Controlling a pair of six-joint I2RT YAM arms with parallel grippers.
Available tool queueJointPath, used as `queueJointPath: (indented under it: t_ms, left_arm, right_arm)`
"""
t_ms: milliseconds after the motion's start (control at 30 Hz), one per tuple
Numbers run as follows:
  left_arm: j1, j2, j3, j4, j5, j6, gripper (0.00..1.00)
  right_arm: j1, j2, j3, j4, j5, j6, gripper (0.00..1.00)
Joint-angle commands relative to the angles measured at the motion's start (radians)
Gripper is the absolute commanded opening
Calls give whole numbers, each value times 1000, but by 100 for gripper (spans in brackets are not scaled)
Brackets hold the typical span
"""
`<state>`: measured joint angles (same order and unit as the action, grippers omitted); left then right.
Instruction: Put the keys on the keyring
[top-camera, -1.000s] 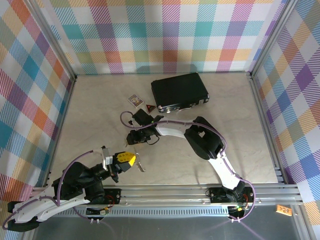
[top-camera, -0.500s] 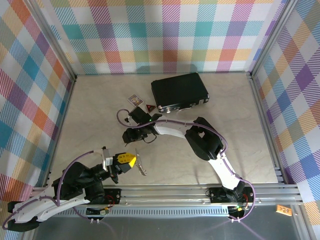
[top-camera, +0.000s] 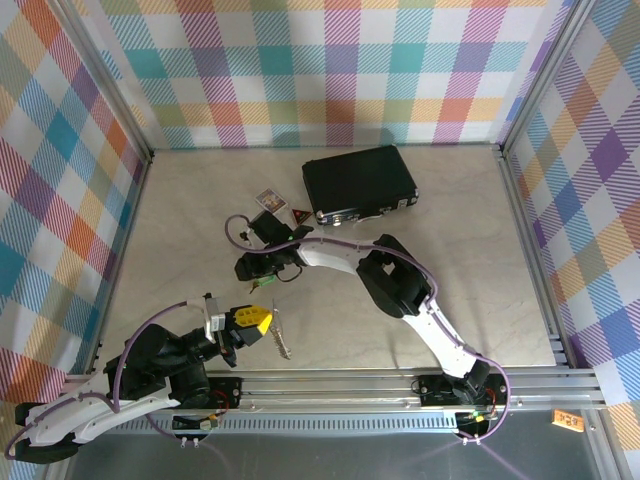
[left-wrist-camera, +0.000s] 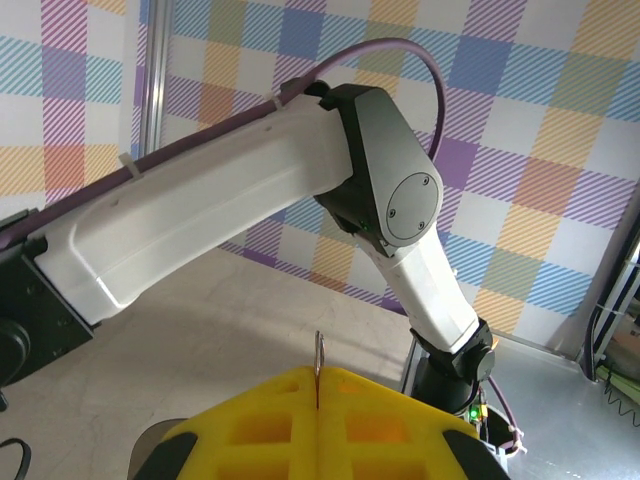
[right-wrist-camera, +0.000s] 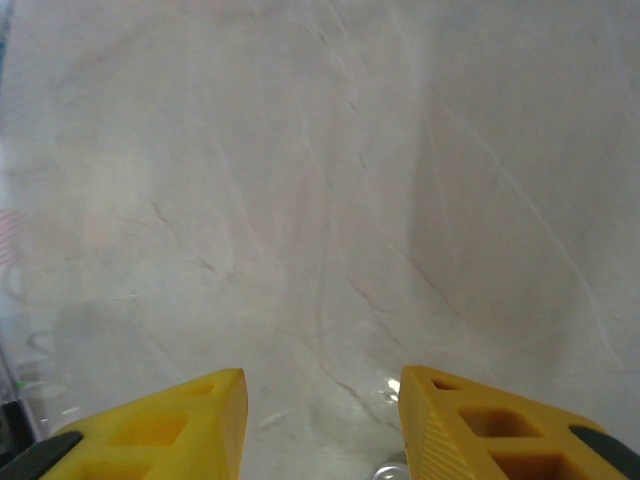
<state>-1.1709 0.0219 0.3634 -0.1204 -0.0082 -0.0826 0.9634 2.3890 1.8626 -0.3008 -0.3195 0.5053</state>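
Left gripper (top-camera: 250, 322): clamped shut on the keyring (top-camera: 281, 341), a thin edge of the loop pinched between its fingertips.
Right gripper (right-wrist-camera: 322, 390): jaws apart over the bare table (top-camera: 180, 220), nothing pinched.
Green-headed key (top-camera: 265, 284): just beside the right fingers.
Hazards: an off-centre close could skid the tiny flat key away, and the slim hold may let the ring twist.
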Motion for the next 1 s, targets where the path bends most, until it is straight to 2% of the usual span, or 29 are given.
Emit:
queueJointPath:
  t_ms: [0, 400, 500, 767, 967]
  left_arm:
    - [-7, -20, 6, 60, 7, 2, 0]
    - [-7, -20, 8, 68, -3, 10, 0]
    - [-7, -20, 8, 69, -5, 9, 0]
    - [-7, -20, 12, 65, -1, 7, 0]
    - [-7, -20, 15, 57, 0, 3, 0]
  right_arm:
    - [9, 13, 30, -30, -5, 0, 44]
    - [36, -74, -148, 9, 3, 16, 44]
    - [40, -107, -208, 8, 16, 6, 41]
    - [64, -139, -223, -118, 130, -82, 35]
    - [92, -142, -194, -247, 270, -151, 32]
